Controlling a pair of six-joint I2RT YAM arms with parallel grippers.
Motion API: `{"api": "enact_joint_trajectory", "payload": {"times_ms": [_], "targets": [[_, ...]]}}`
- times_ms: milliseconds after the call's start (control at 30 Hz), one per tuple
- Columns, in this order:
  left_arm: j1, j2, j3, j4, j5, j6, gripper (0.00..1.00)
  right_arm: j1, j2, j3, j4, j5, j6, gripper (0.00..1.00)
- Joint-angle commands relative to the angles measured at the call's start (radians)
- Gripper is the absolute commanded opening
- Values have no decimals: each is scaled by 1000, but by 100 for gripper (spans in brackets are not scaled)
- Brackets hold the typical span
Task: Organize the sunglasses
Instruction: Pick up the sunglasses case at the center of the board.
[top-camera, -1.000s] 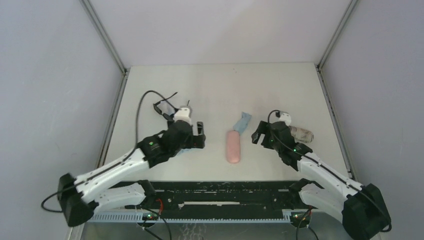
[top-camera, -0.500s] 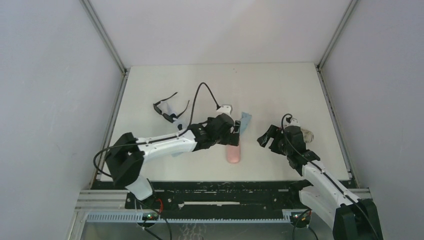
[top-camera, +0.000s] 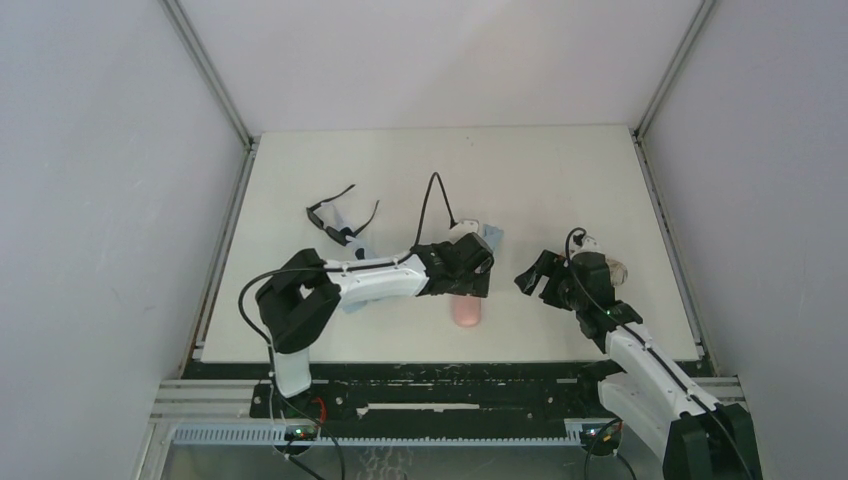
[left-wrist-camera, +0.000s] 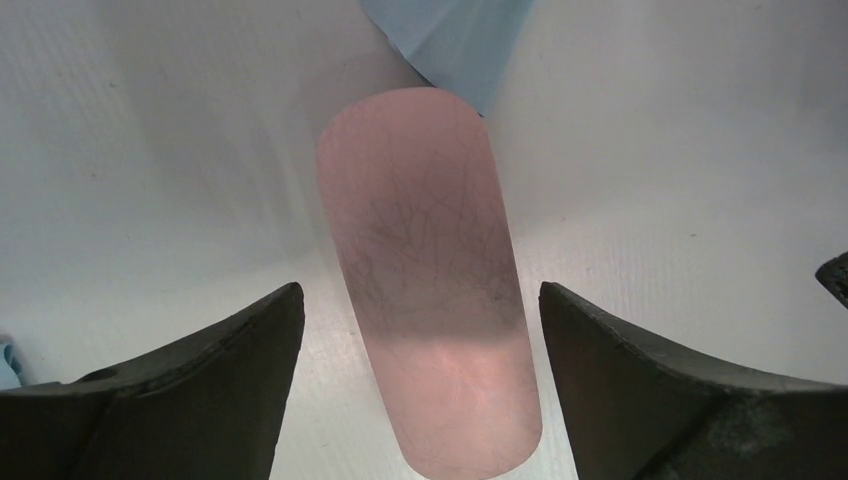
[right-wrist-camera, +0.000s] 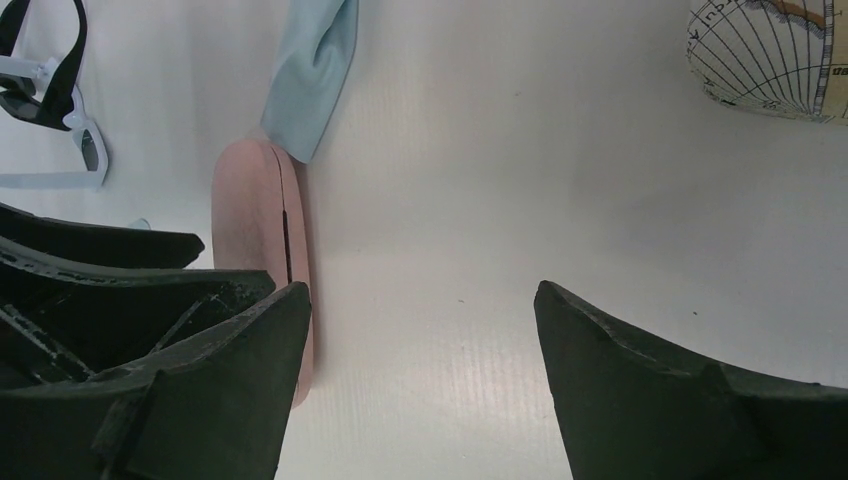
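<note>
The black-framed sunglasses (top-camera: 333, 213) lie open at the table's left, also at the top-left corner of the right wrist view (right-wrist-camera: 48, 48). The white-framed sunglasses (right-wrist-camera: 62, 138) lie just beside them. My left gripper (top-camera: 468, 272) reaches across to the middle and hovers over the pink oval case (top-camera: 466, 315). In the left wrist view my left gripper (left-wrist-camera: 420, 292) is open, its jaws straddling the pink case (left-wrist-camera: 430, 270) with a gap on each side. My right gripper (top-camera: 531, 279) is open to the right of the case, and nothing lies between the fingers of my right gripper (right-wrist-camera: 420, 290).
A light-blue cloth (top-camera: 492, 236) touches the case's far end (right-wrist-camera: 315, 70). A globe-printed case (top-camera: 612, 268) lies behind my right wrist (right-wrist-camera: 770, 50). Grey walls close in the table on both sides and at the back.
My left arm has swung right from beside the sunglasses to over the pink case. My right gripper has shifted slightly right and nearer. Neither gripper has taken hold of anything.
</note>
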Motion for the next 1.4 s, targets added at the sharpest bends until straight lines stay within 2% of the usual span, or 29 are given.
{"api": "enact_joint_trajectory", "payload": {"times_ms": [0,167,467,733,900,1100,1233,1367], "targets": [[-4,25,76,-17,-24,-23,89,-11,-9,0,33,-18,-22,82],[-4,47,80,-17,-24,-26,85,-17,-8,0,30,-20,-22,81],[-4,48,77,-19,-34,-18,70,-16,-1,1,32,-24,-21,81],[-4,-13,46,-19,-50,6,45,-20,-43,0,25,-28,-22,81],[-4,-156,-22,26,-64,57,29,-26,-122,6,29,-61,-5,81],[-3,-442,-167,167,-11,153,1,-28,-226,42,40,-130,-18,84],[-2,-644,-271,285,69,206,0,-27,-291,54,105,-274,-33,84],[-2,-808,-317,302,129,212,0,-24,-330,80,219,-484,48,84]]}}
